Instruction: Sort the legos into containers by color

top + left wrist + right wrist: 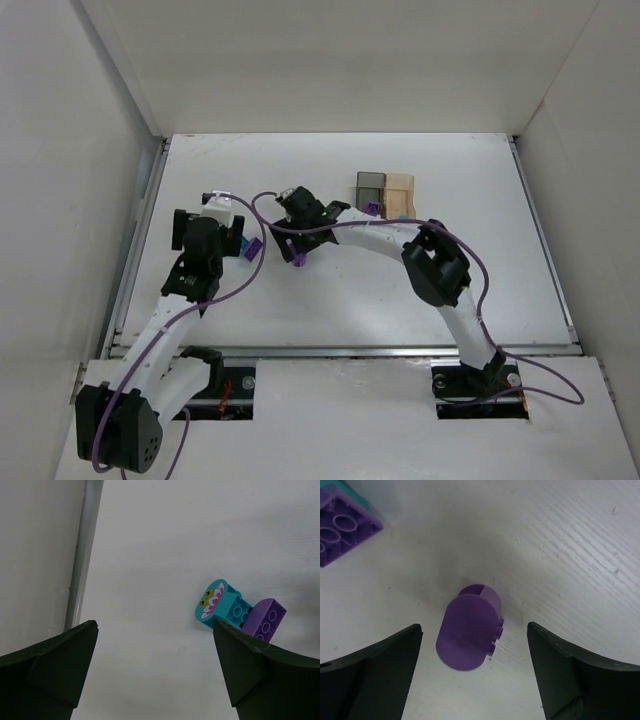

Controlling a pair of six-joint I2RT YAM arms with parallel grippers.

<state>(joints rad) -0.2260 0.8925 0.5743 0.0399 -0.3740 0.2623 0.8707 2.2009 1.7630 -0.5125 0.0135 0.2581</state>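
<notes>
A rounded purple lego (470, 630) lies on the table between the spread fingers of my open right gripper (474, 626); in the top view this lego (297, 258) sits just below the right gripper (295, 235). A teal lego with a flower face (220, 607) and a purple lego (265, 620) lie touching, just beyond the right finger of my open, empty left gripper (155, 625). The pair also shows in the top view (250, 248) beside the left gripper (210, 245). The dark grey bin (370, 187) and the amber bin (400, 190) stand side by side at the back.
Another purple lego (373, 208) lies inside the dark grey bin. A metal rail (82, 555) and the white side wall (60, 200) run along the table's left edge. The right arm (440, 265) arches across the middle of the table.
</notes>
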